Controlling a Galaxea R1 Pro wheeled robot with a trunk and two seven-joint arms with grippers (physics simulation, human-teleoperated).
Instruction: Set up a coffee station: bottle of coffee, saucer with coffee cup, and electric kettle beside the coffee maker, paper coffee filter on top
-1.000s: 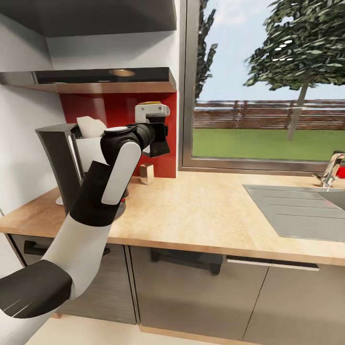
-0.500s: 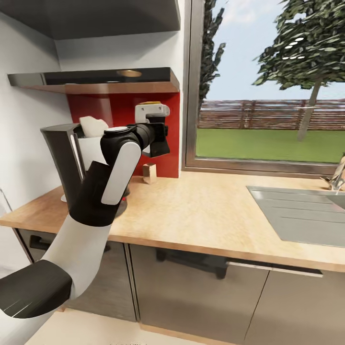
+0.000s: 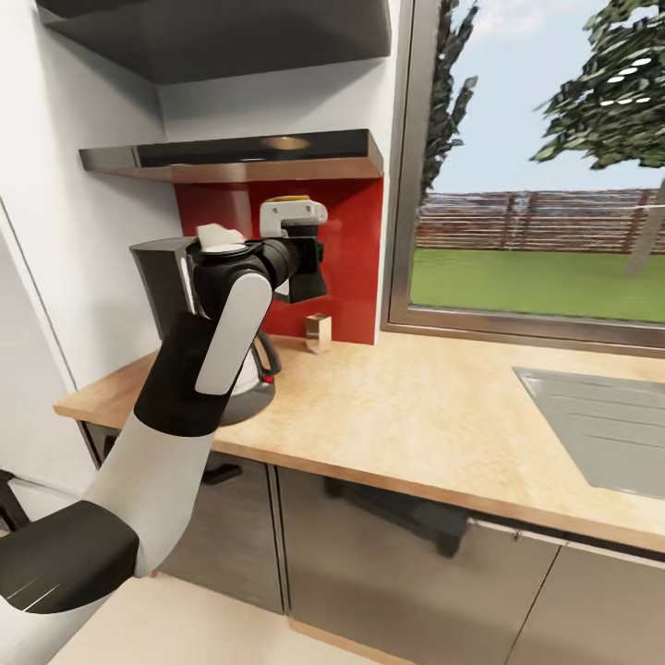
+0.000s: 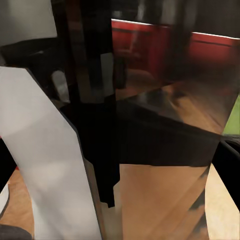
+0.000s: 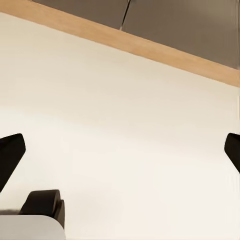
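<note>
Grasps the bottle [image 3: 289, 199] in the left claw [image 3: 296, 222], up in the air just under the shelf [image 3: 277, 148] and above the counter [image 3: 416, 406]. Looks clenched tight on it: dark brown glass sits right up close in the left wrist view, and a yellow cap pokes out on top. Hangs the right claw [image 5: 120, 150] low over the pale floor, spread wide, gripping nothing.

Probably the step now: bring the bottle down beside the coffee maker [image 3: 166, 277]. To do it well:
- Keep the bottle standing straight.
- Go down slowly onto bare wood, near the coffee maker but not bumping it.
- Stay off the kettle [image 3: 261, 369], which sits right beside the coffee maker, half hidden by the arm.
- Miss the little tan block [image 3: 318, 331] by the red wall.
- Let go only once the bottom rests flat.

Counted: one bottle, one coffee maker, one kettle, one filter, one black shelf, two claws.
</note>
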